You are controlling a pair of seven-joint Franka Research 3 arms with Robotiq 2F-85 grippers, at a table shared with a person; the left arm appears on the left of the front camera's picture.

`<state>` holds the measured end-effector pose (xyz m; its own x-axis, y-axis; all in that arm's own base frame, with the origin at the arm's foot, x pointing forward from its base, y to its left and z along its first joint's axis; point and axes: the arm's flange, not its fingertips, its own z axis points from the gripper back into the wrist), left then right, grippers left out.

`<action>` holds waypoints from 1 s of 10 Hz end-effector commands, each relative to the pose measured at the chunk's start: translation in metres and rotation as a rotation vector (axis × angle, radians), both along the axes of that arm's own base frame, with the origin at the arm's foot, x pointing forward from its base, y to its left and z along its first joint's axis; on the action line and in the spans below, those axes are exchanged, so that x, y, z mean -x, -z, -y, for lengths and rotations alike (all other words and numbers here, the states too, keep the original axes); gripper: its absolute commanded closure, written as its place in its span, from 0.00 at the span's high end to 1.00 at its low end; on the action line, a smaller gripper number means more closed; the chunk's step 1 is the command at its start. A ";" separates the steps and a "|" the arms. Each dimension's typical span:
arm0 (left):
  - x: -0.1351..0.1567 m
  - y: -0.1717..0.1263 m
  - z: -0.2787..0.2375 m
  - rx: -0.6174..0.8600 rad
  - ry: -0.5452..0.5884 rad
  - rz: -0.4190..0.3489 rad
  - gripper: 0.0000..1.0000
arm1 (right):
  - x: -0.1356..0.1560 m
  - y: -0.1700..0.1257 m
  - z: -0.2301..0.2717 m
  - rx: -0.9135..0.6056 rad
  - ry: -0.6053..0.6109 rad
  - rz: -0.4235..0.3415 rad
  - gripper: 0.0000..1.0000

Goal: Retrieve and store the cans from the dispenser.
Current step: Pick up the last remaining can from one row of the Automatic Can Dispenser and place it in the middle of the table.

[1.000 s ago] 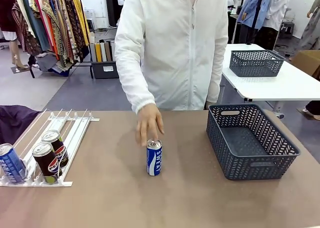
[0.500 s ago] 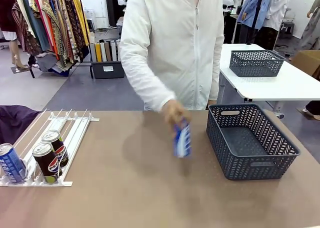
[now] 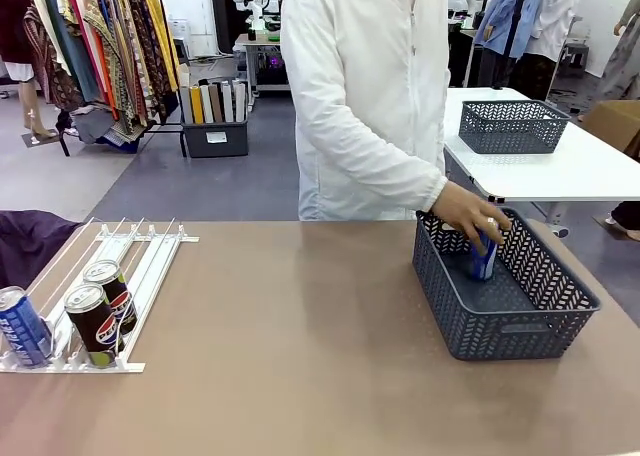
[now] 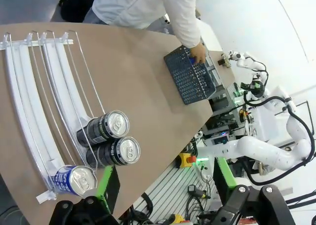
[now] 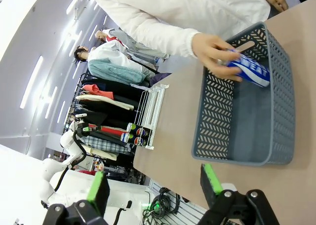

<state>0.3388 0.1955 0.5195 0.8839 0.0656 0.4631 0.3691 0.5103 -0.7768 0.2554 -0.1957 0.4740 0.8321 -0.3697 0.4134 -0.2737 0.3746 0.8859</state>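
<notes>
The white dispenser lies at the table's left with three cans at its near end: a blue can and two black Pepsi cans. A person's hand holds another blue can inside the grey basket. In the left wrist view my left gripper hangs open above the near table edge, close to the black cans and the blue can in the dispenser. My right gripper is open, off the table edge before the basket, where the hand holds the blue can.
A second mesh basket sits on a white table behind the person. A dark purple cloth lies at the table's far left. Bare brown tabletop stretches between the dispenser and the basket.
The person picked the blue can up from the middle of the table and carried it right, into the grey basket. The cans in the dispenser stayed put.
</notes>
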 end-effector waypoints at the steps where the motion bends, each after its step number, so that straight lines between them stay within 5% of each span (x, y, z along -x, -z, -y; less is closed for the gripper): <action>1: 0.000 0.000 0.000 0.000 0.000 0.000 1.00 | -0.003 -0.003 0.000 -0.014 0.005 0.031 1.00; 2: -0.004 -0.008 0.022 -0.288 -0.056 -0.106 1.00 | -0.003 -0.003 0.000 -0.014 0.005 0.031 1.00; 3: -0.002 -0.015 0.050 -0.591 0.009 -0.187 1.00 | -0.003 -0.003 0.000 -0.014 0.005 0.031 1.00; 5: 0.006 -0.021 0.090 -0.962 -0.002 -0.276 1.00 | -0.003 -0.003 0.000 -0.014 0.005 0.031 1.00; 8: 0.010 -0.018 0.120 -1.098 -0.083 -0.306 1.00 | -0.003 -0.003 0.000 -0.014 0.005 0.031 1.00; 10: 0.006 -0.026 0.120 -1.055 -0.095 -0.257 1.00 | -0.003 -0.003 0.000 -0.014 0.005 0.031 1.00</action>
<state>0.3323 0.0666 0.5431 0.9754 -0.1887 0.1138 0.1856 0.9819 0.0376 0.2554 -0.1956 0.4742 0.8324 -0.3691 0.4134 -0.2740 0.3743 0.8859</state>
